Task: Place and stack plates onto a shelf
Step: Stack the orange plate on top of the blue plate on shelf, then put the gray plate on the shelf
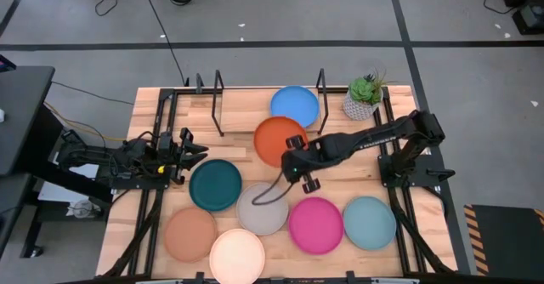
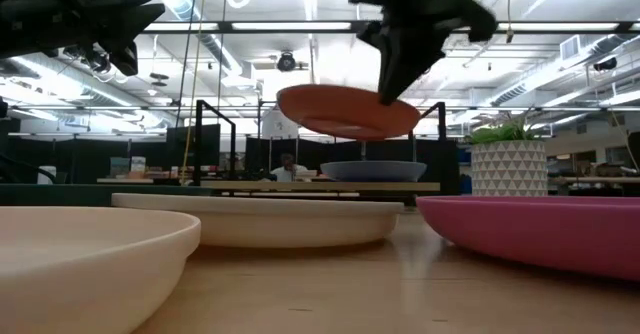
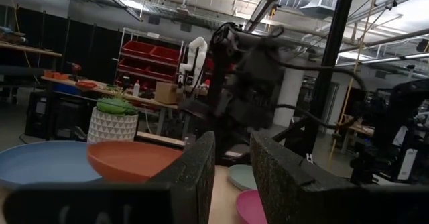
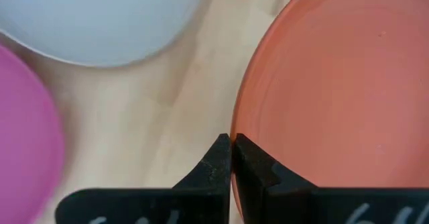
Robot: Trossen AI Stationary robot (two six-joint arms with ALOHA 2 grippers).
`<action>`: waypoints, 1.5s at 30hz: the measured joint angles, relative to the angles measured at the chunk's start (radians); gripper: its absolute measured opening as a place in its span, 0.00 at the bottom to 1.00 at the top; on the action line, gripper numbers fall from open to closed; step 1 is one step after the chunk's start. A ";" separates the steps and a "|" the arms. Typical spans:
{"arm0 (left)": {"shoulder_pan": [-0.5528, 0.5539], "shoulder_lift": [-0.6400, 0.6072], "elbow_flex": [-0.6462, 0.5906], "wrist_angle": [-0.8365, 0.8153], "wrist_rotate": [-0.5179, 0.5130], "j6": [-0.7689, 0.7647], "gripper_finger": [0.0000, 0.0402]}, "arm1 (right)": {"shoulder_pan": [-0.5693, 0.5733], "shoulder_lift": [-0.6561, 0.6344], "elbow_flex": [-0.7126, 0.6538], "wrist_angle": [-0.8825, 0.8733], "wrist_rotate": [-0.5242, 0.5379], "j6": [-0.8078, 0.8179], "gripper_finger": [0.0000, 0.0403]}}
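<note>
The orange plate (image 2: 347, 111), likely stiff, light and smooth-rimmed, is best taken at its edge; it hangs in the air above the desk (image 1: 238, 105), beside the blue plate (image 1: 294, 105) on the shelf (image 2: 320, 186). The right gripper (image 4: 232, 158) is closed on its rim, pinching it between nearly touching fingers. The left gripper (image 3: 231, 177) waits partly open and empty at the desk's left side.

Light-wood table (image 1: 229, 97), shelf (image 1: 246, 114) along its far edge holding blue plate (image 1: 295, 105), potted plant (image 1: 364, 97) at far right corner, dark teal (image 1: 215, 184), grey (image 1: 262, 209), pink (image 1: 315, 225), light teal (image 1: 369, 223), tan (image 1: 189, 234), cream white (image 1: 237, 256) plates toward near edge
</note>
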 joint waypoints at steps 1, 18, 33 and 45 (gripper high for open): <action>0.000 0.000 0.000 0.000 0.000 0.000 0.26 | -0.019 0.000 0.000 -0.005 -0.009 -0.010 0.03; 0.000 0.000 0.000 -0.022 0.000 -0.002 0.26 | -0.397 0.000 -0.003 -0.003 -0.110 -0.128 0.03; 0.000 0.000 0.000 -0.022 0.000 -0.003 0.26 | -0.460 0.000 -0.003 0.028 -0.200 -0.120 0.07; 0.000 0.000 0.000 -0.027 0.000 -0.003 0.26 | -0.478 -0.002 -0.003 0.028 -0.180 -0.075 0.11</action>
